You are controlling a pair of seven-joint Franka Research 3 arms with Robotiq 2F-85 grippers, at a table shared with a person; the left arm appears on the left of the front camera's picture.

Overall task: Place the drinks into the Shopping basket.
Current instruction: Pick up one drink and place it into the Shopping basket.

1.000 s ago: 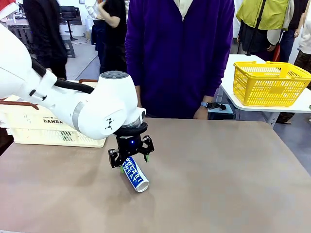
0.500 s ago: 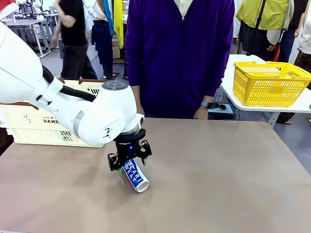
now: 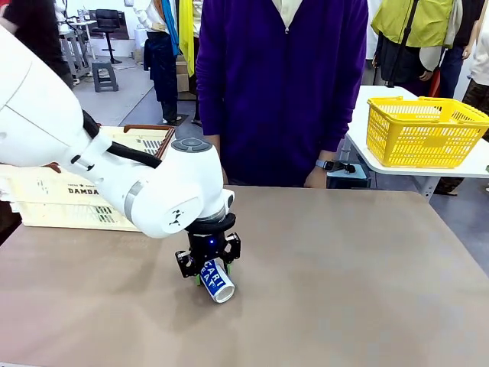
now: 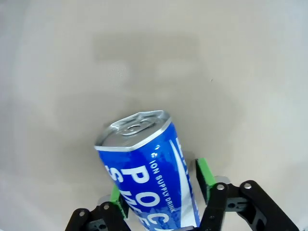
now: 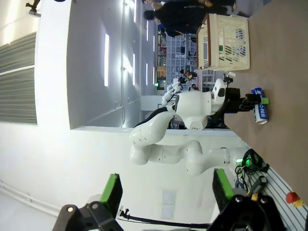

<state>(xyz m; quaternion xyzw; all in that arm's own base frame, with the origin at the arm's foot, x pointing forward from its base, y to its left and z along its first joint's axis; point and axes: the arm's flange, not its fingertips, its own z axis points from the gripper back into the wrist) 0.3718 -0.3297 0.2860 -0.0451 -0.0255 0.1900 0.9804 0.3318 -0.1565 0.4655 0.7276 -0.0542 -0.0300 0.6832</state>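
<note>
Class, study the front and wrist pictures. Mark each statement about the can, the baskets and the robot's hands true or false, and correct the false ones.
1. The blue can lies on its side on the table. True.
2. The left hand straddles the can. True.
3. The can already sits inside the Shopping basket. False: it is on the table.
4. The yellow basket stands on the brown table. False: it is on a separate white table.
5. The right hand holds a can. False: it is open and empty.

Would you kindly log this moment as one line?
left gripper: straddling lying can, pads at its sides | right gripper: open, empty | basket: far left
</note>
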